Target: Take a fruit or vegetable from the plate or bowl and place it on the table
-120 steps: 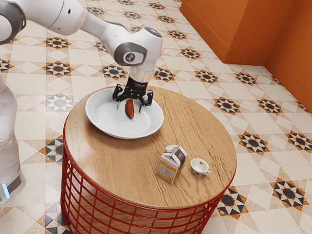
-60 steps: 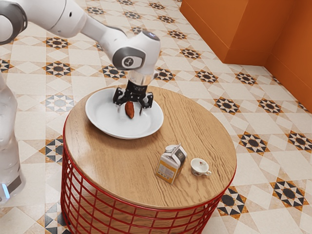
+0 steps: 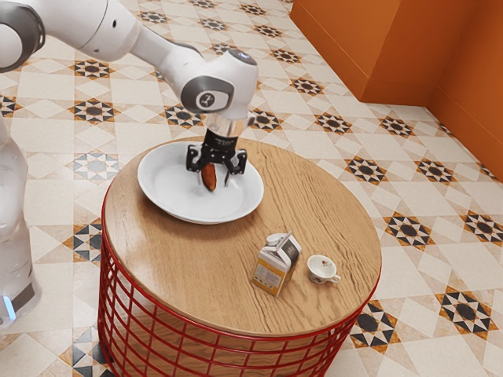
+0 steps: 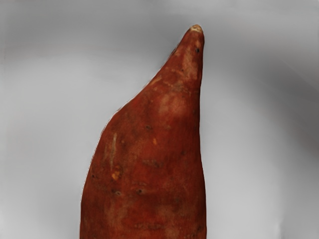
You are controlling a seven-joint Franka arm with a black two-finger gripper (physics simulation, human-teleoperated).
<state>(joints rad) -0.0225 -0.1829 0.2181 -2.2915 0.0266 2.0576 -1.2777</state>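
1. Black pincer [image 3: 214,176] is part-way wide, down in the bowl [image 3: 177,194], with one side on each side of the yam [image 3: 209,179]. I see a gap on the exterior view's right, so it has no firm hold. If it shuts off to one side, it may shove the yam and turn it crooked.
2. Yam lies in the bowl. It is fat in the middle and thin at its tip. If the pincer bites too high or near the tip, the yam may slip out or spin.
3. Bowl sides slope up. If the pincer presses too low, it may bump the bottom and push the bowl. If the lift is too small, the yam may hit the rim and fall back.
4. Table [image 3: 314,188] is flat, with a round edge. If the yam drops from too high, it may roll off.
5. Box [image 3: 273,265] and cup [image 3: 321,269] stand farther out. A low swing that way could knock them over.
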